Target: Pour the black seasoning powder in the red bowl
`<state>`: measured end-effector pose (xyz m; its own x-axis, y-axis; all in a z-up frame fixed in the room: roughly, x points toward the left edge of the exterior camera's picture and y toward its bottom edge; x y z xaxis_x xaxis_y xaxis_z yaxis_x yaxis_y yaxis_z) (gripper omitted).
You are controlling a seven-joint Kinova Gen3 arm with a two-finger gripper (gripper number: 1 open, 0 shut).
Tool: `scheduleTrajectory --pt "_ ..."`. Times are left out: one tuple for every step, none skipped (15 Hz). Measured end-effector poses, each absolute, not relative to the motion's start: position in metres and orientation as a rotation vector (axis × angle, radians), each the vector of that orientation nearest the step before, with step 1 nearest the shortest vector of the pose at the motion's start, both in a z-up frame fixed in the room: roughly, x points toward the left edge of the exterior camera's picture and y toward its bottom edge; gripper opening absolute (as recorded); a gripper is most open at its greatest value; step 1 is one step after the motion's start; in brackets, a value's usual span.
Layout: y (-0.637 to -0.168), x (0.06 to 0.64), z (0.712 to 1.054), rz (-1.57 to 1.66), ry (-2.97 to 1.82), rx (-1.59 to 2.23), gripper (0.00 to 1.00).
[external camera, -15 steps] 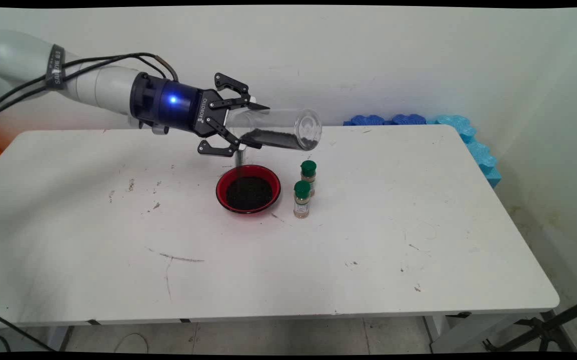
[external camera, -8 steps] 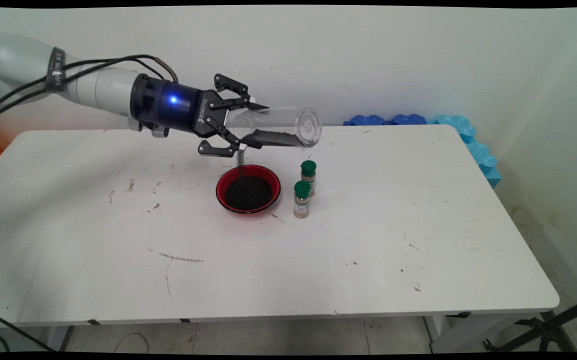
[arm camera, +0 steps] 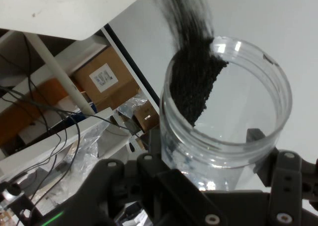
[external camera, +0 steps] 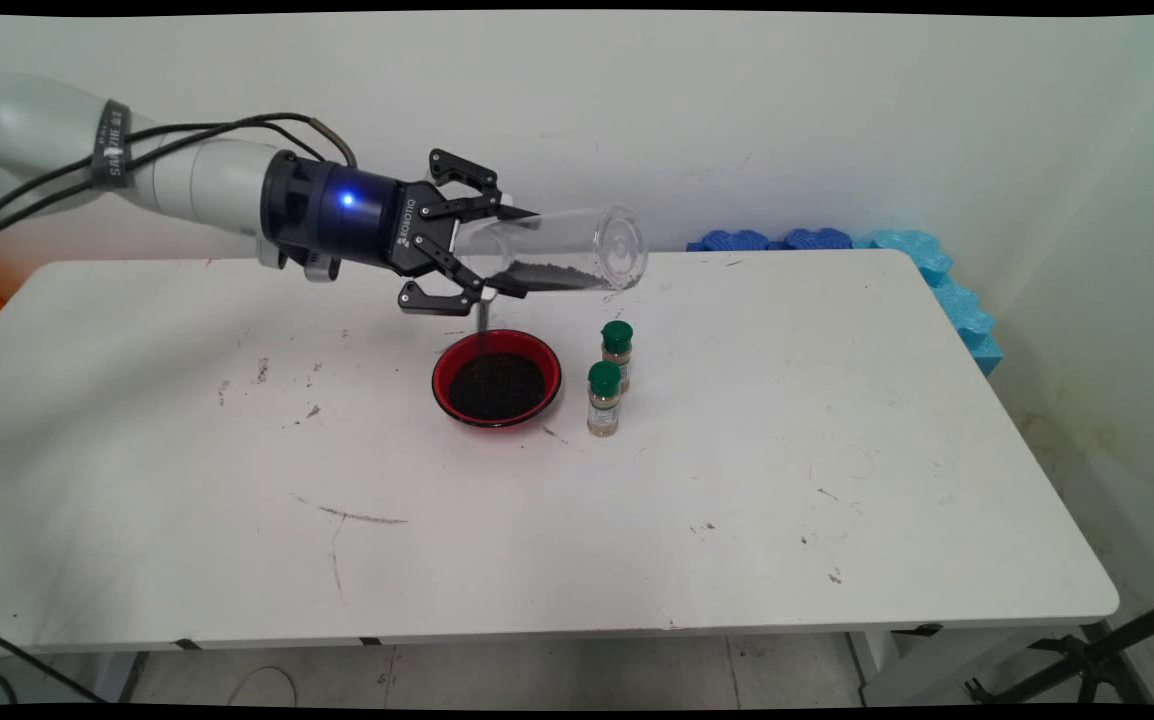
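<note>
White table [external camera: 737,480]; tool [external camera: 497,252] grips tipped jar [external camera: 557,255] over bowl [external camera: 496,378].

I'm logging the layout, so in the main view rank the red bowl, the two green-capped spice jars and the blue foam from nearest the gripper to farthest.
From the gripper:
1. Red bowl, just below.
2. Spice jars, right of bowl; too close to rank.
3. Blue foam, far right table edge.

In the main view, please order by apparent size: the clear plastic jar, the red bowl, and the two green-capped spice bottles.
1. Clear plastic jar, held in the gripper.
2. Red bowl, slightly smaller.
3. Two green-capped spice bottles; they look alike, so unranked.
</note>
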<state>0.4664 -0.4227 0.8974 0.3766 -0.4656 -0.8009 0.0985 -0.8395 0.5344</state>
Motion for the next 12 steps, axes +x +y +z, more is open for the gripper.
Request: scheduleTrajectory --pt "-0.4224 0.4653 0.8977 -1.486 -0.308 2.136 0.00" --pt "-0.4223 0.4640 0.8981 -1.493 -0.299 2.135 0.00" --pt "-0.4222 0.4627 0.8983 -1.499 -0.294 2.134 0.00" --pt "-0.4223 0.4620 0.8981 -1.505 -0.288 2.133 0.00" --pt "-0.4223 0.4615 0.8981 -1.508 -0.284 2.132 0.00" --pt "-0.4225 0.4609 0.8981 -1.513 -0.279 2.131 0.00" --pt "-0.4227 0.4605 0.8980 -1.518 -0.274 2.130 0.00" --pt "-0.4231 0.4602 0.8978 -1.523 -0.268 2.128 0.00" --pt "-0.4235 0.4598 0.8976 -1.528 -0.263 2.127 0.00" --pt "-0.4238 0.4594 0.8975 -1.533 -0.257 2.125 0.00" --pt "-0.4241 0.4591 0.8974 -1.538 -0.251 2.123 0.00" --pt "-0.4243 0.4589 0.8974 -1.543 -0.244 2.121 0.00"
